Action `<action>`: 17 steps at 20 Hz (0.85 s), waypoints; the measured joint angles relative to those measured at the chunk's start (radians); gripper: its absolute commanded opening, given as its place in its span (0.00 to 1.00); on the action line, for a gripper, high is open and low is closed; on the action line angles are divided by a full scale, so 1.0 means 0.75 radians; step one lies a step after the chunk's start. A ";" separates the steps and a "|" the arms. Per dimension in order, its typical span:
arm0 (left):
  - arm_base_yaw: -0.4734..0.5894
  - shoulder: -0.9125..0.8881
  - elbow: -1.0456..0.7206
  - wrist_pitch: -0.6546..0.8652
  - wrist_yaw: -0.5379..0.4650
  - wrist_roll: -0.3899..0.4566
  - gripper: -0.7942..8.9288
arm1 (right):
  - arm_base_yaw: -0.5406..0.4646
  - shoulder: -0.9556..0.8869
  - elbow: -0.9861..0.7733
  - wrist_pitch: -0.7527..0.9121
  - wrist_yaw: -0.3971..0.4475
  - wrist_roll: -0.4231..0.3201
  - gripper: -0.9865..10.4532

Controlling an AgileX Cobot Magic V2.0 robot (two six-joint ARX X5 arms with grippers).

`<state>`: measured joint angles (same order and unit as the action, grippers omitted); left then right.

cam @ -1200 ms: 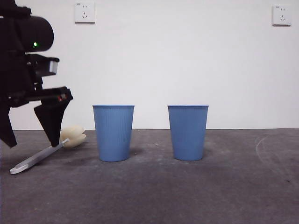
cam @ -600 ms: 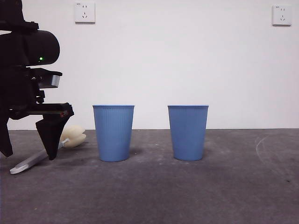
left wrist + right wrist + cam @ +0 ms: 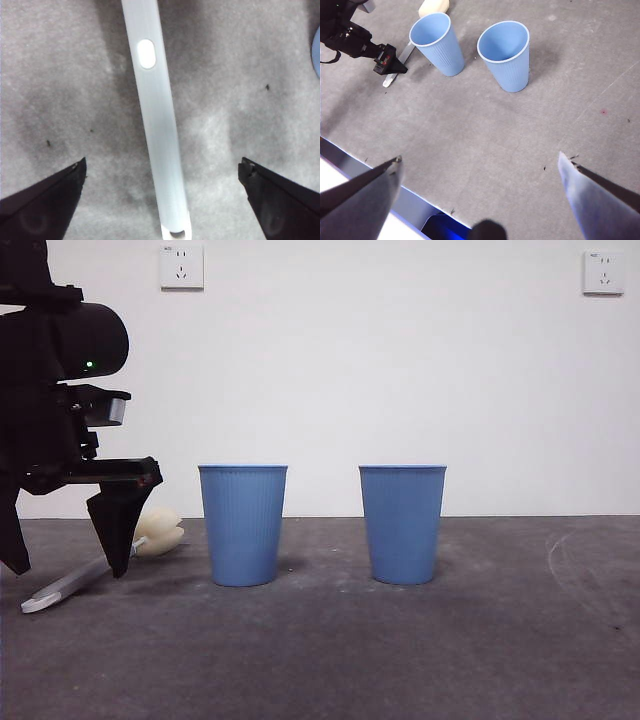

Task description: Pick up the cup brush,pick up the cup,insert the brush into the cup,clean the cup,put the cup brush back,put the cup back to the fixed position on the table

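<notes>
Left gripper (image 3: 160, 172): we hang spread wide astride the cup brush (image 3: 155, 125) handle, ready to clamp
Right gripper (image 3: 480, 167): we wait high, fingers released
Cup (image 3: 242, 525): upright, untouched

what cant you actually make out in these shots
- Left gripper in the front view: whether its jaws touch the cup brush; the near jaw hides part of the handle.
- Left wrist view: the handle runs off the frame, so the sponge head is cut off.
- Right wrist view: the sponge head is cropped by the frame edge.
- Front view: the insides of both cups, seen level.
- Right gripper: absent from the front view.
</notes>
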<state>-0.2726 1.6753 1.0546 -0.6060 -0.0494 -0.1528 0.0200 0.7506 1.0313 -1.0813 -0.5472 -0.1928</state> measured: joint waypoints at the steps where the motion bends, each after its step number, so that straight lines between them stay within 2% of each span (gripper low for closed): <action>1: 0.000 0.000 0.000 0.002 0.001 -0.008 0.63 | 0.000 0.000 0.000 0.000 0.000 0.002 0.61; 13: -0.008 0.063 0.003 -0.003 0.010 -0.079 0.63 | 0.000 0.000 0.000 0.000 0.000 0.008 0.61; 14: -0.008 0.063 0.003 -0.003 0.009 -0.080 0.60 | 0.000 0.000 0.000 0.001 0.000 0.008 0.61; 15: -0.008 0.063 0.003 -0.002 0.010 -0.081 0.52 | 0.000 0.000 0.000 0.001 0.000 0.008 0.61; 17: -0.008 0.064 0.003 -0.003 0.006 -0.081 0.25 | 0.000 0.000 0.000 0.001 0.000 0.008 0.61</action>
<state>-0.2787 1.7229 1.0569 -0.6083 -0.0452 -0.2138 0.0200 0.7506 1.0313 -1.0805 -0.5472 -0.1867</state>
